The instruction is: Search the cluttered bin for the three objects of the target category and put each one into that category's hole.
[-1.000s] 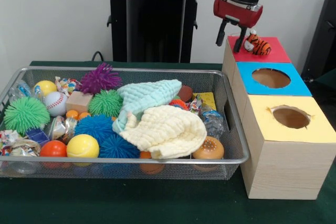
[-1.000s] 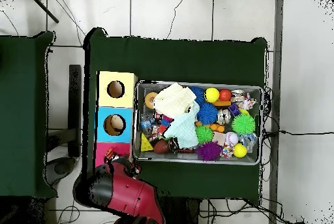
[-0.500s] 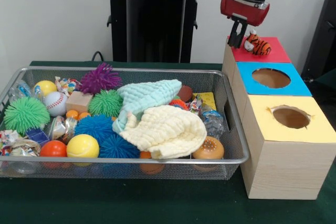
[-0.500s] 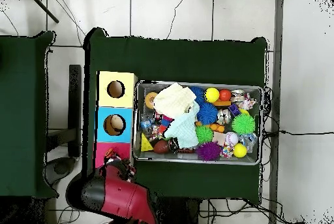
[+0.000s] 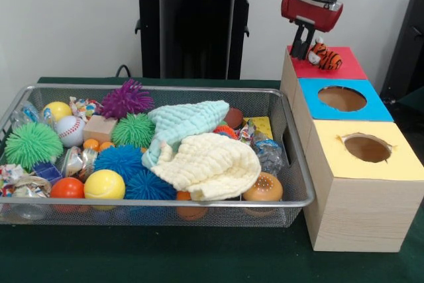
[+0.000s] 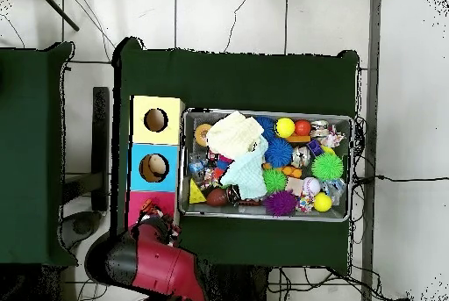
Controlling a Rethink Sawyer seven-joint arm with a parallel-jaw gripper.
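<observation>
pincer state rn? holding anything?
Pincer: empty, above the red box beside the tiger toy, not gripping it. It is shut.

A dark green worktop (image 5: 199, 260) carries everything, and a second green surface (image 6: 31, 153) stands apart at the overhead view's left. Below them the floor (image 6: 228, 17) is pale tile, crossed by thin cables (image 6: 237, 12). A plain light wall (image 5: 66, 18) stands behind.
</observation>
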